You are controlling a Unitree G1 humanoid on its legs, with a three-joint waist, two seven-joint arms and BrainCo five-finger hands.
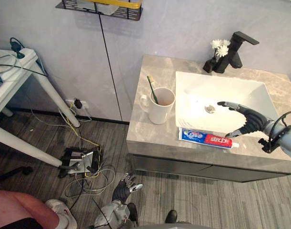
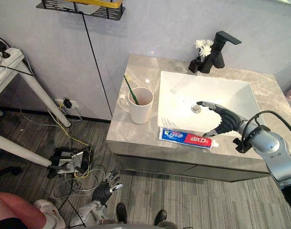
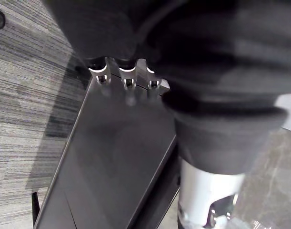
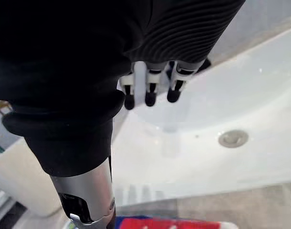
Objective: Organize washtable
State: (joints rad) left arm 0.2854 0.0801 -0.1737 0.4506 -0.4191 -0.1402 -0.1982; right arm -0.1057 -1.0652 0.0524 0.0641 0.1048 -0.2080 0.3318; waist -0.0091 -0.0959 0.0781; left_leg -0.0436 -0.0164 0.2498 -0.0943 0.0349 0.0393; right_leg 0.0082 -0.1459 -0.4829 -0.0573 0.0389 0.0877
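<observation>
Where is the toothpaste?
In the left eye view, the toothpaste lies flat on the counter in front of the white sink, right of the mug.

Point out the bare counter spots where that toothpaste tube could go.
Bare countertop lies behind the mug, up to the wall, and in front of it, left of the toothpaste tube. Crowded: the front edge of the basin, where the tube lies and the open right hand hovers.

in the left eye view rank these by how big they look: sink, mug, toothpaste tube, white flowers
1. sink, largest by far
2. mug and toothpaste tube: too close to rank; the tube is longer, the mug bulkier
3. white flowers, smallest, though also farthest from the camera
</observation>
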